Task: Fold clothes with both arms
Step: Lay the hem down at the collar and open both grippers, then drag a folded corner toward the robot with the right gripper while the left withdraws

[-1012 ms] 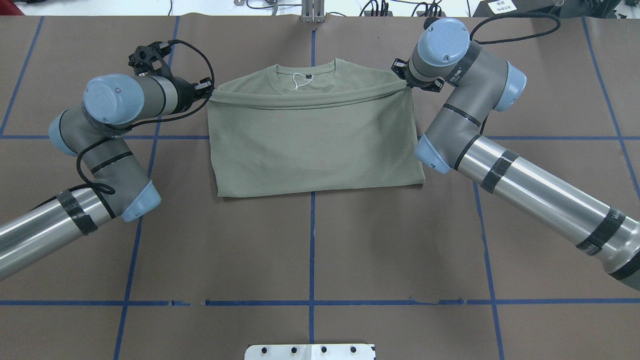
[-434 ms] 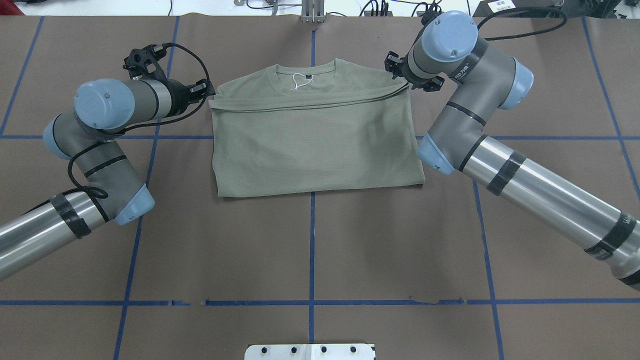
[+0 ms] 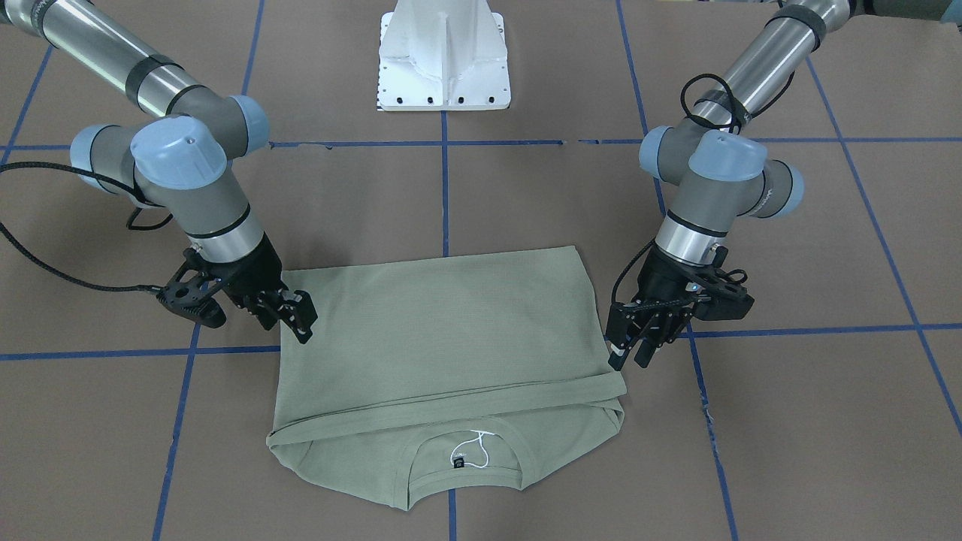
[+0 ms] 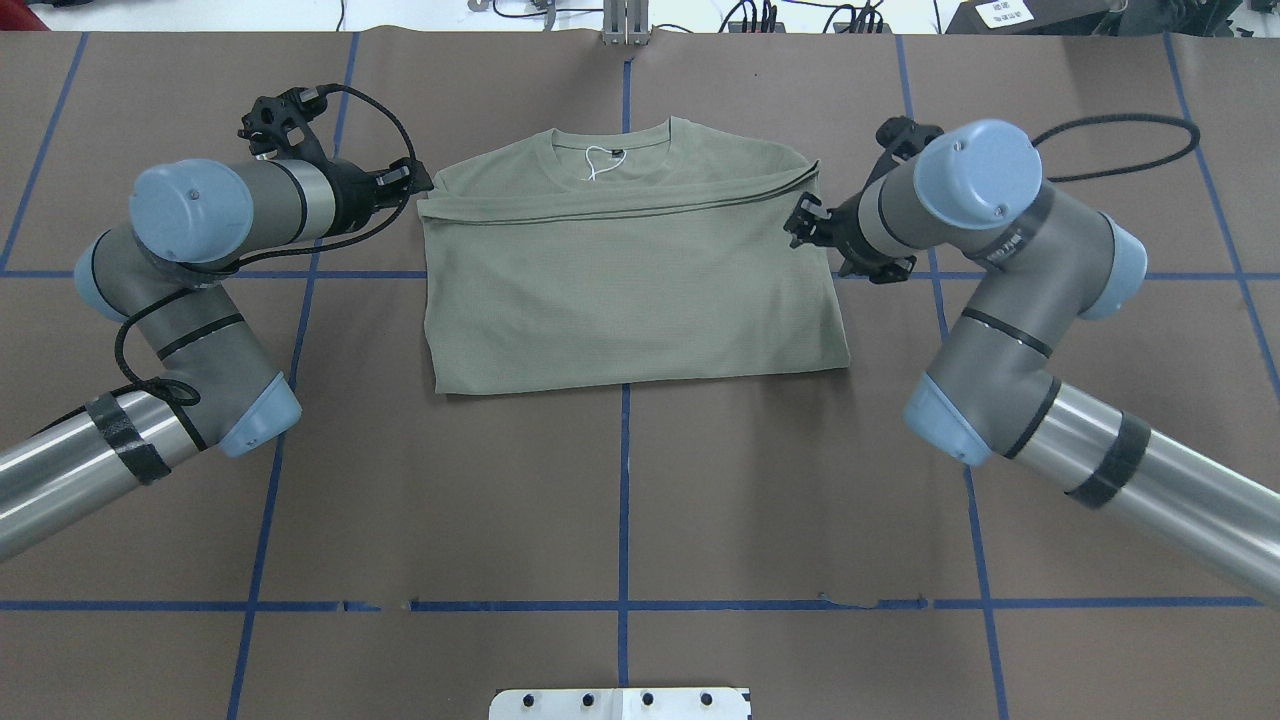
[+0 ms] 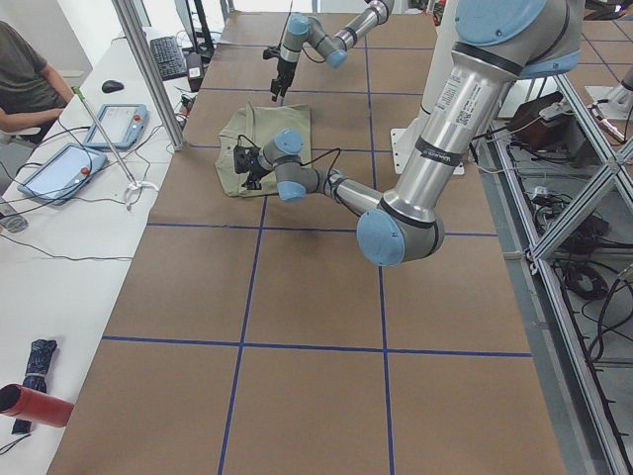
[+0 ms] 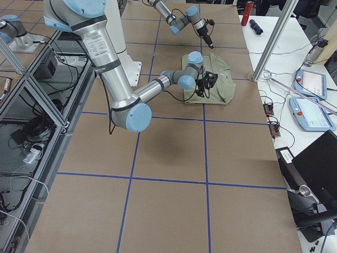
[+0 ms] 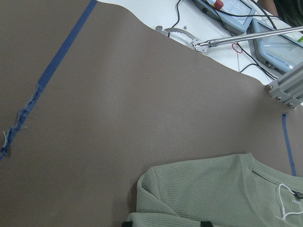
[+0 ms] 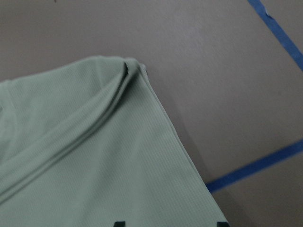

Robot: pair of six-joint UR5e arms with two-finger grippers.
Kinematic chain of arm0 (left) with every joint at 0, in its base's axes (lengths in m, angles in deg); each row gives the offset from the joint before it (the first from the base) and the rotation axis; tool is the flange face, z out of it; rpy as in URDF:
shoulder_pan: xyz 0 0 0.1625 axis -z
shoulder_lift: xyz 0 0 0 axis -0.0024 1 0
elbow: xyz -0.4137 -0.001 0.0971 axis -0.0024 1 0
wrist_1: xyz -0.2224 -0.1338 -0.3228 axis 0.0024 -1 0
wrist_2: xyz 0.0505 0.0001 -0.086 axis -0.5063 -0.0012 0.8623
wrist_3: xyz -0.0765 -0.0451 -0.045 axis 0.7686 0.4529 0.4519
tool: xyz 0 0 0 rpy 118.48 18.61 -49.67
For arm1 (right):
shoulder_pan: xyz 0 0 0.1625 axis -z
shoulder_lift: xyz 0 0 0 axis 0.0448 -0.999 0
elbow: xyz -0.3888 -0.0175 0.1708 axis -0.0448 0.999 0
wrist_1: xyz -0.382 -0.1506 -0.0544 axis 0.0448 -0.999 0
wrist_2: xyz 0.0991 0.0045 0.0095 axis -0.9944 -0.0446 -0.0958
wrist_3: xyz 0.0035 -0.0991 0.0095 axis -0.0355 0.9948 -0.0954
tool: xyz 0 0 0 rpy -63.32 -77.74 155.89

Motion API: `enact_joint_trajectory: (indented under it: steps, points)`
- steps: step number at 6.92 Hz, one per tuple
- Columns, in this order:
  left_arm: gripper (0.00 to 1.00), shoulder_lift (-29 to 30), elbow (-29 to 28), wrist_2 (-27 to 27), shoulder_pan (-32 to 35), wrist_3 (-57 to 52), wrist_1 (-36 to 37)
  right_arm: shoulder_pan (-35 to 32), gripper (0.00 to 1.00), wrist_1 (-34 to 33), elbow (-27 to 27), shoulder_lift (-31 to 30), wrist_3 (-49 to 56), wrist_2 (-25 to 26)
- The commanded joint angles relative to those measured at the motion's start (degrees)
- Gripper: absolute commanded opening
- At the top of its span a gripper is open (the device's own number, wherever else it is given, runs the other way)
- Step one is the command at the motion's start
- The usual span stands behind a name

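Our read: the big fold is down, and the job now is bringing the right arm to the crease's right corner. The shirt (image 4: pixel 630 290) lies flat on the desk (image 4: pixel 620 500), doubled over. The crease (image 4: pixel 640 378) is on our side and the hem (image 4: pixel 620 205) is laid across the chest just short of the collar (image 4: pixel 610 150). The crease looks clean.

The hem is the touchy bit. It sits a little skewed, right corner further out than the left, and both corners are loose layers a finger could drag along. So we'd keep the right arm clear of the cloth on its way to the crease so nothing gets tugged. If the next fold wants a square edge, we'd even out that skew before going on. The label (image 4: pixel 617 153) in the collar is uncovered, so we reckon the hem hasn't overshot.

Now the jaws. The right arm (image 4: pixel 1010 300) has its jaws partly open and holding nothing. They hang at the shirt's right edge, a bit nearer us than the hem corner, and its wrist view shows a clear gap between them. We can't tell if they brush the cloth. The left arm (image 4: pixel 190 320) reaches further out. Its jaws are open too, nothing in them, just beside the left hem corner and off the cloth as far as we can see.
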Motion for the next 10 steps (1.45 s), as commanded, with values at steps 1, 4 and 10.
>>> enact_joint_trajectory:
  steps: [1, 4, 10]
  points:
    - [0.57, -0.6, 1.7, 1.2, -0.2, -0.2, 0.3, 2.6, 0.83, 0.0, -5.0, -7.0, -3.2, -0.2]
    - [0.57, -0.6, 1.7, 1.1, -0.2, -0.3, 0.4, 5.1, 0.83, 0.0, -4.3, -6.6, -10.0, 0.2]
    - [0.57, -0.7, 1.6, 1.0, -0.2, -0.3, 0.5, 5.2, 0.0, -0.1, -6.8, -7.9, -11.7, -0.6]
